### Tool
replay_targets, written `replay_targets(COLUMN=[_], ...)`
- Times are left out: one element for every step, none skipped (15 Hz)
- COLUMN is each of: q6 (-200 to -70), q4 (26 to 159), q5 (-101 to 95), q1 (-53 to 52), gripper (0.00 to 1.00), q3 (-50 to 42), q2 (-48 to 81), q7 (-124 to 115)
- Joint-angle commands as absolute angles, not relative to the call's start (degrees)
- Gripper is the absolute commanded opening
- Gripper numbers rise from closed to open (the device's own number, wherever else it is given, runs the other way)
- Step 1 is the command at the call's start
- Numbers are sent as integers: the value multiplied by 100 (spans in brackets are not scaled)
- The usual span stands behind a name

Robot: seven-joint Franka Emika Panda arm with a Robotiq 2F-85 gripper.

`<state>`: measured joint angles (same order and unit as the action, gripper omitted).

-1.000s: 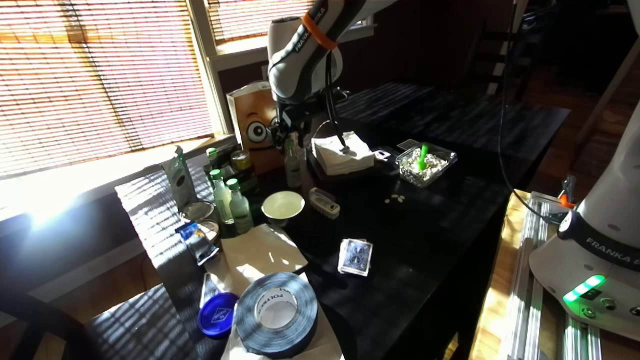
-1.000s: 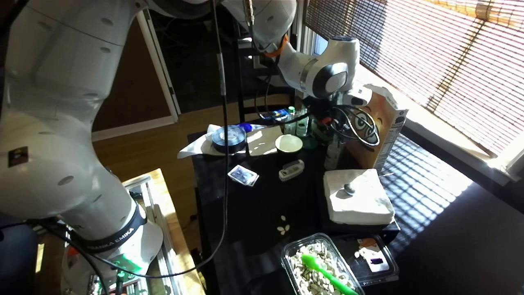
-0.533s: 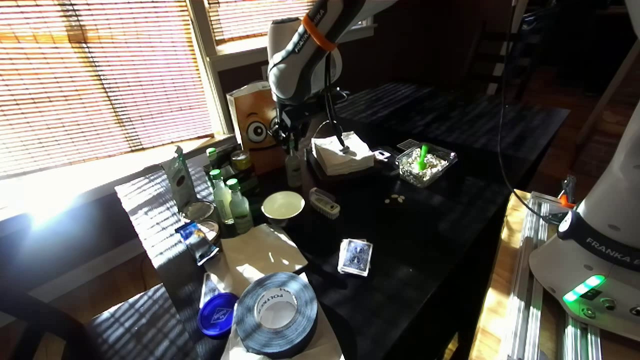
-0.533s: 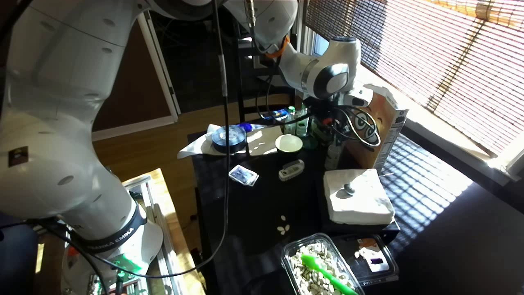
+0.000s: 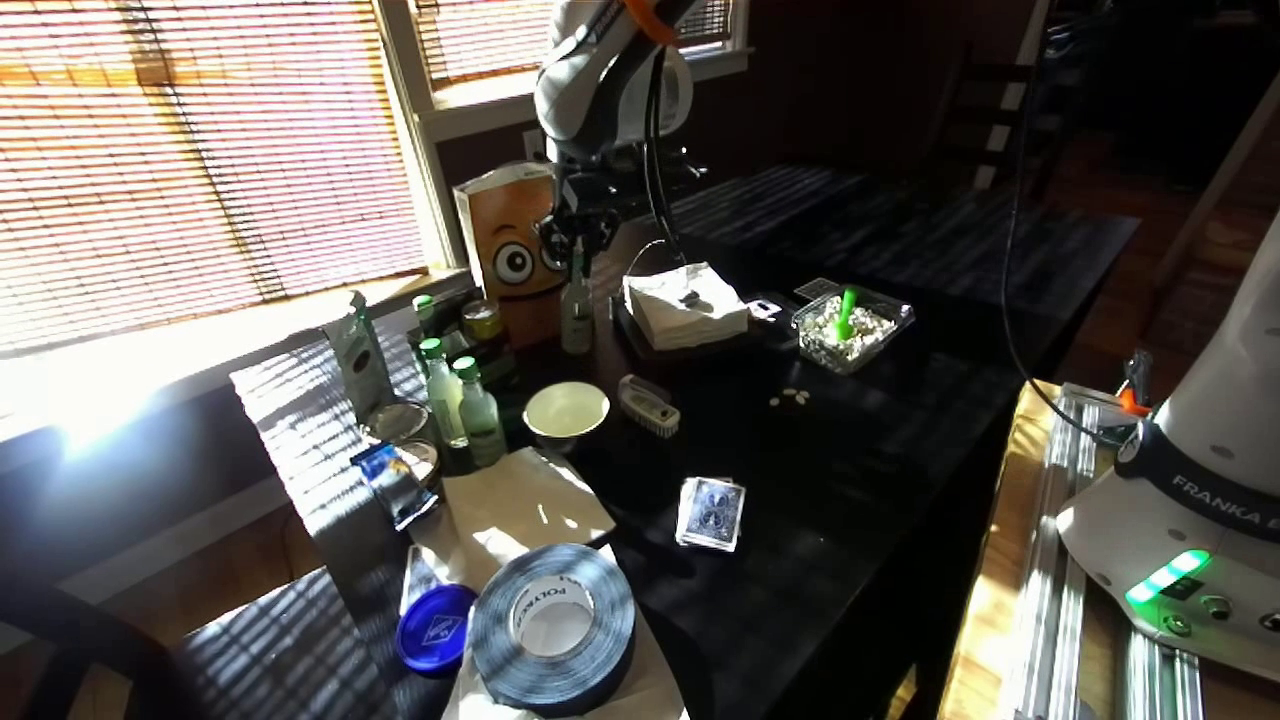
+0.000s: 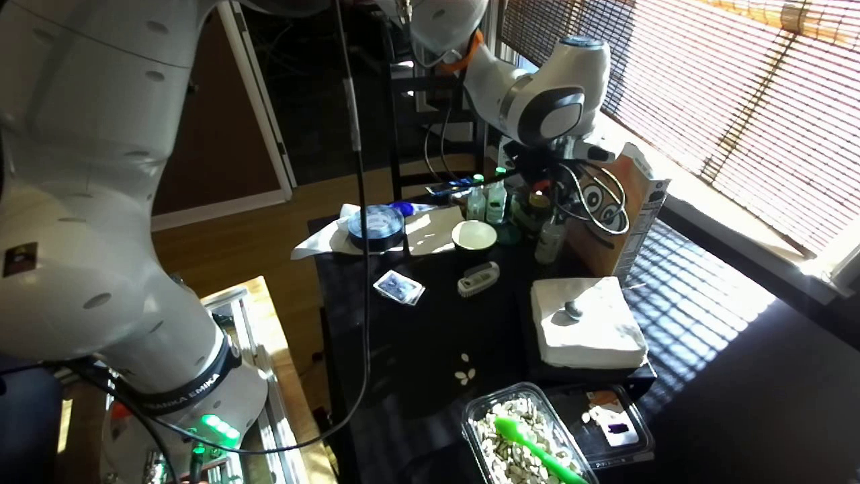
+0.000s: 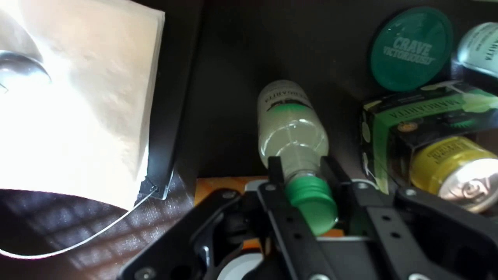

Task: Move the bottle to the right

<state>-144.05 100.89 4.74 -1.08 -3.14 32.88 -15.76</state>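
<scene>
Gripper (image 7: 302, 165): closed on the neck of the bottle (image 7: 291, 124), just below its green cap (image 7: 312, 204) – grasp looks done; carry's prob. the step in hand.
Bottle: approx. upright; can't tell if it touches the table (image 5: 850, 455).
Napkins (image 7: 97, 116): stack beside the bottle, w/ a gap. Robot's right is prob. this way – next move calls for firm grip, lift clear of stack, sideways shift, set down, release.
Box w/ face (image 5: 505, 230): just behind bottle in an exterior view.

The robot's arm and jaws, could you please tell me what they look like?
The smooth, rounded white arm carries an orange band, thin black cables, a dark base ring lettered FRANKA in white, and a glowing green light strip. The black jaws are slim, angular and bolted.
</scene>
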Motion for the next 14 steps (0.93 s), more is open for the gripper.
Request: replay_targets(q6=[-14133, -14051, -14040, -14034, -14093, -14137, -14168, -14215, -14090, -14090, -14090, -14092, -14224, -14407], q4=[10605, 10667, 10757, 10868, 10944, 11027, 11073, 11126, 10760, 10832, 10894, 10939, 10890, 10806], q5=[971, 884, 706, 568, 462, 428, 339, 255, 473, 406, 386, 382, 401, 298], q1=[318, 290, 237, 207, 181, 198, 202, 187, 324, 335, 343, 342, 297, 266], gripper=[7, 7, 7, 7, 7, 7, 7, 7, 29, 29, 29, 7, 7, 7], q3=[-168, -326, -528, -699, -861, -984, -1107, -1204, -1004, -1082, -1118, -1124, -1132, -1222], q2=[2368, 2190, 1995, 1776, 1617, 1442, 1326, 1243, 1624, 1501, 1416, 1378, 1528, 1700], q7=[-1227, -1415, -1702, -1946, -2221, -2462, -2712, -3011, -2439, -2611, -2697, -2745, -3022, -3373])
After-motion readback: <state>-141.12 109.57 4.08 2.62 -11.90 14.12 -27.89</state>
